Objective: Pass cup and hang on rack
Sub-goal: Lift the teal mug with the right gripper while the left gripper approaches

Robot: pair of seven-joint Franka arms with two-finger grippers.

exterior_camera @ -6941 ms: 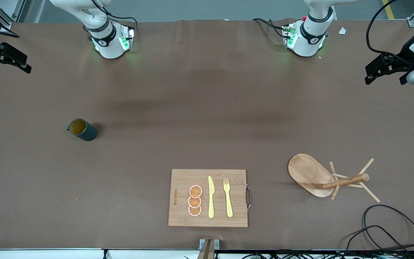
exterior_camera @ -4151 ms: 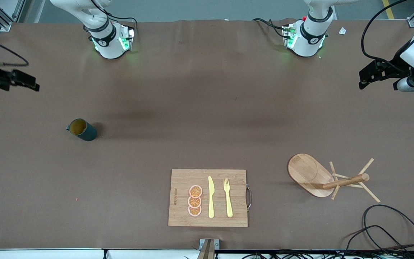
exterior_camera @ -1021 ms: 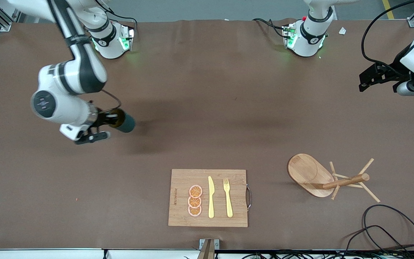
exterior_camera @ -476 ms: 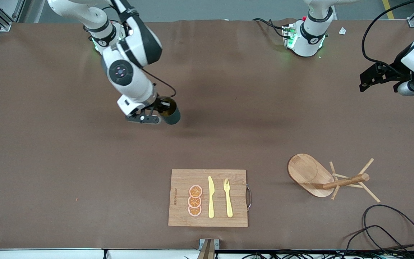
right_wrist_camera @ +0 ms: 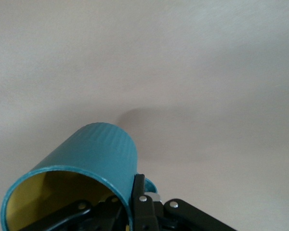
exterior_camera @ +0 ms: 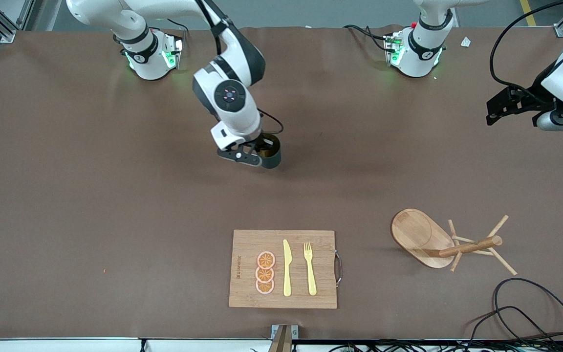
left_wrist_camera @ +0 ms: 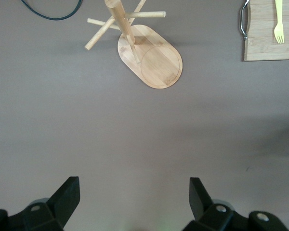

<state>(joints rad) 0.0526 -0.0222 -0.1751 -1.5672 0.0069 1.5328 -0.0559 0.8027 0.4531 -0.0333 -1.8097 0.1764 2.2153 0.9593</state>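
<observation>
Carrying cup to mid-table since before, right hand clamped on rim, left hand wide open, waiting.

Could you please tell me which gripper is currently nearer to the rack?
Left. The left gripper, open, hangs over the left arm's end of the table, with the rack in its wrist view. The right gripper, shut on the cup, is over mid-table.
</observation>
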